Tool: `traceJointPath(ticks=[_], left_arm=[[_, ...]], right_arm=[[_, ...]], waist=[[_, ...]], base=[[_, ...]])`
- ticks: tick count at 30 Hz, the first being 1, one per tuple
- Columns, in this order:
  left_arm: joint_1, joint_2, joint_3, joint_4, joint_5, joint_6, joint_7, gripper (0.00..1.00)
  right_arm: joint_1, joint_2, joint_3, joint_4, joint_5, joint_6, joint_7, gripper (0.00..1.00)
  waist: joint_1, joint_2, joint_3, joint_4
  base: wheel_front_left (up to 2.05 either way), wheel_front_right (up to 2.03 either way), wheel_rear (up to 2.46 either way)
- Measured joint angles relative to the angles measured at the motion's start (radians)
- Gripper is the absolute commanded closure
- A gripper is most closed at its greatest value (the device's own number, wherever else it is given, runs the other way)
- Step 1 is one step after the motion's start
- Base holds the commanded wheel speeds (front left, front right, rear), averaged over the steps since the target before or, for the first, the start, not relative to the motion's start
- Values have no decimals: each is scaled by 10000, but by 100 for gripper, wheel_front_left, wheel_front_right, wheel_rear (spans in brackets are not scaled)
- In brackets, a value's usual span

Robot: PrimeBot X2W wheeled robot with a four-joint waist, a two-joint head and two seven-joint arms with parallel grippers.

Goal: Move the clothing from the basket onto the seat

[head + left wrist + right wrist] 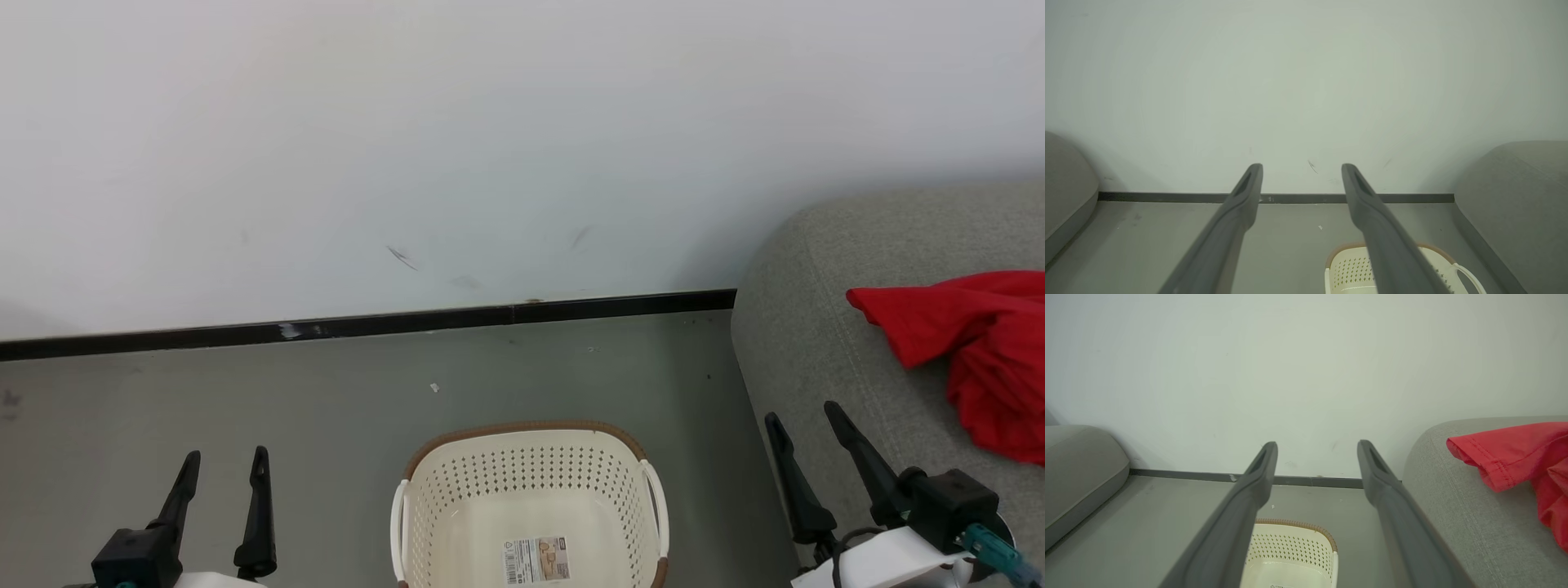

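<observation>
Both arms are held low with fingers pointing toward the wall, jaws apart and empty. The left gripper hovers over the floor left of the basket. The right gripper is at the seat edge. The basket stands on the floor, its bottom label exposed. The clothing lies crumpled on the seat, apart from both grippers.

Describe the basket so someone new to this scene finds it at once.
Start at the white wall; on the grey floor before it, left of the sofa, stands the basket. It is the cream perforated tub with a brown rim and a label inside.
</observation>
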Motion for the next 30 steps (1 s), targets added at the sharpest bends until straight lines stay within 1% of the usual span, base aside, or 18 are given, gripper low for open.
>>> traceJointPath(ticks=[17,30], left_arm=[[0,4,2,-113,161,-44,0,0],[-8,4,2,-238,251,-58,-2,0]], right_arm=[[167,4,-138,-121,339,0,0,0],[166,4,-192,-121,362,0,0,0]], waist=[[0,0,189,8],[-1,0,298,9]], base=[[0,0,0],[0,0,0]])
